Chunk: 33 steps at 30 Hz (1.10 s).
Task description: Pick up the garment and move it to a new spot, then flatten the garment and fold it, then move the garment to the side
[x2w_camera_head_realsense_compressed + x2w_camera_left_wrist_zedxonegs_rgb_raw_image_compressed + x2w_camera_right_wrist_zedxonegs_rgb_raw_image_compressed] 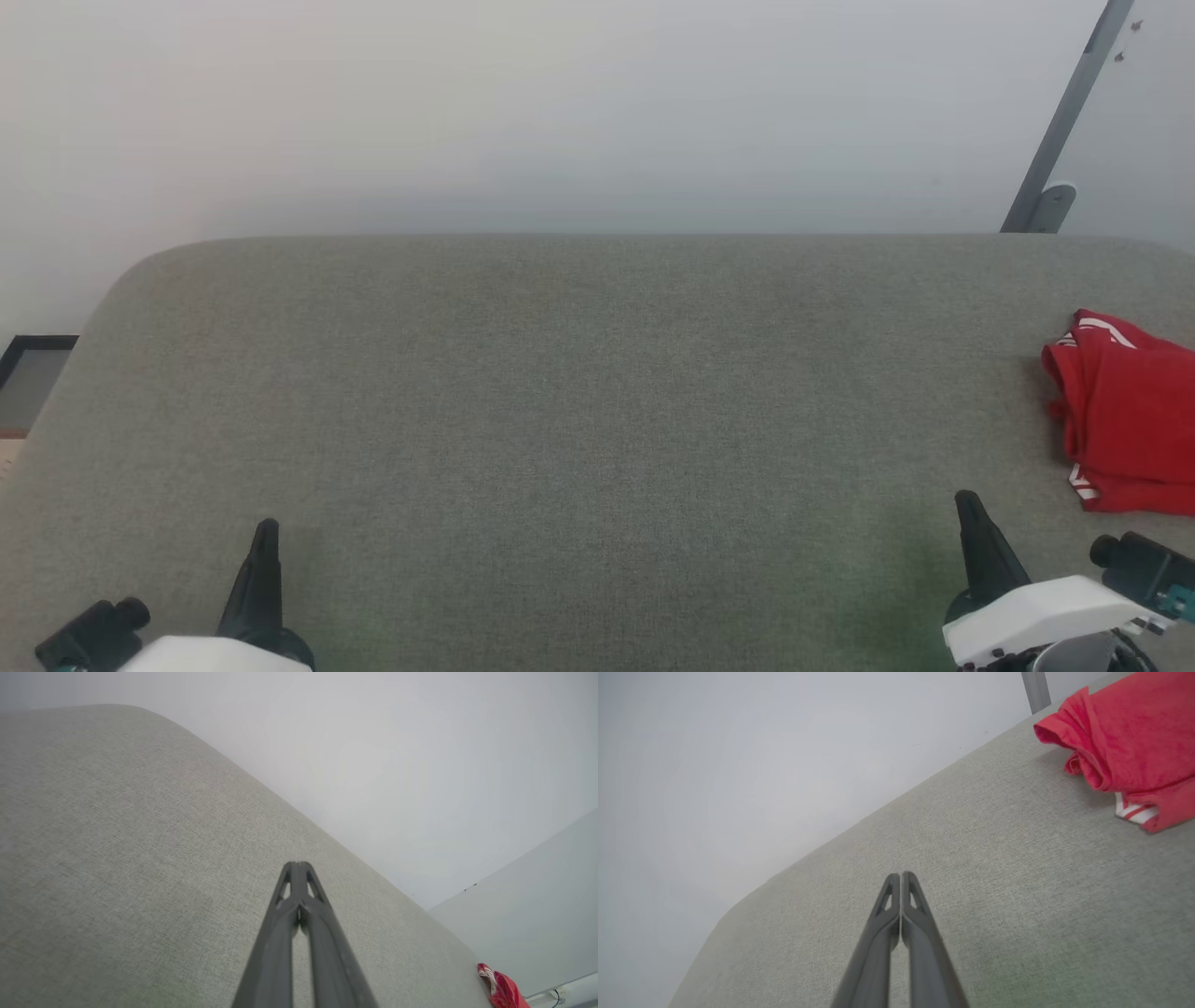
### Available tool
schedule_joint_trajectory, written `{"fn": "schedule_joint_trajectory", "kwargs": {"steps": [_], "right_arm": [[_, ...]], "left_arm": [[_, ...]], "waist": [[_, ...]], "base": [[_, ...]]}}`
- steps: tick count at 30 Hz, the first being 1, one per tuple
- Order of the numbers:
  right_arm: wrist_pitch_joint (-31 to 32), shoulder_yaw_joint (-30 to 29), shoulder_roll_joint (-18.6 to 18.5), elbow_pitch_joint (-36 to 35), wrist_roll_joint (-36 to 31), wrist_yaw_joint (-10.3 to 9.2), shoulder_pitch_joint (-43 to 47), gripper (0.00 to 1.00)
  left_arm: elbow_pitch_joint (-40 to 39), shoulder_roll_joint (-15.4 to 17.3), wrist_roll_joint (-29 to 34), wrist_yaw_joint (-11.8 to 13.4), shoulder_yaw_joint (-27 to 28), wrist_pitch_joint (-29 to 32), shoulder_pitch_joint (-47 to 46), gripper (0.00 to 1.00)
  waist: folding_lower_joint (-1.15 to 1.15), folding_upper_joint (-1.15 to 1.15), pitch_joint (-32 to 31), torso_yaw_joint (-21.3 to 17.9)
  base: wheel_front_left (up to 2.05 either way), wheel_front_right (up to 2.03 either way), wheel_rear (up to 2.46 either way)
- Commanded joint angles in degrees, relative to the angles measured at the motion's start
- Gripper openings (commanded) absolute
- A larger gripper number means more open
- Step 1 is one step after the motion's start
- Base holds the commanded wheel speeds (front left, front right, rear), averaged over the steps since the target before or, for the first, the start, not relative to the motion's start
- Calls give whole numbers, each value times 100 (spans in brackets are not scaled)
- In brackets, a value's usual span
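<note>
1. Head view: the garment sits way over at the right edge of the grey worktop. It's a red bundle with bits of white striped trim poking out, partly cut off by the frame. The left gripper hangs at the lower left and the right gripper at the lower right, both low over the near edge, jaws together, nothing in them. My read is that the arms are in a rest pose, clear of the big bare middle where you'd want to spread cloth out. The right gripper is near the garment's front corner, not touching. Behind are a pale wall, a slanted grey strut at the back right, and a dark frame off the left side. None of that blocks anything.

2. Left wrist view: the left gripper has its jaws pressed together, pointing along bare worktop toward the wall. The garment is a little red scrap at the lower right, well apart. A thin cable shows beyond it.

3. Right wrist view: the right gripper has its jaws together too, holding nothing. The garment is at the upper right, lumpy, with a rolled edge and trim peeking out below. It looks bunched more than neatly folded, though I can't tell for sure. Nothing lies between gripper and cloth, and the strut stands behind.
</note>
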Motion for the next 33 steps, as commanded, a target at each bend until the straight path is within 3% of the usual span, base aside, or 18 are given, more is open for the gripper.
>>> {"fn": "schedule_joint_trajectory", "kwargs": {"steps": [1,33], "right_arm": [[37,-18,-1,-119,209,-2,-176,0],[501,-89,33,-190,2546,-5,-381,0]], "left_arm": [[-57,12,-197,-8,34,42,-214,0],[99,-235,-2118,-16,62,620,-615,0]], "waist": [[0,0,3,-3],[0,0,84,-85]], "base": [[0,0,0],[0,0,0]]}}
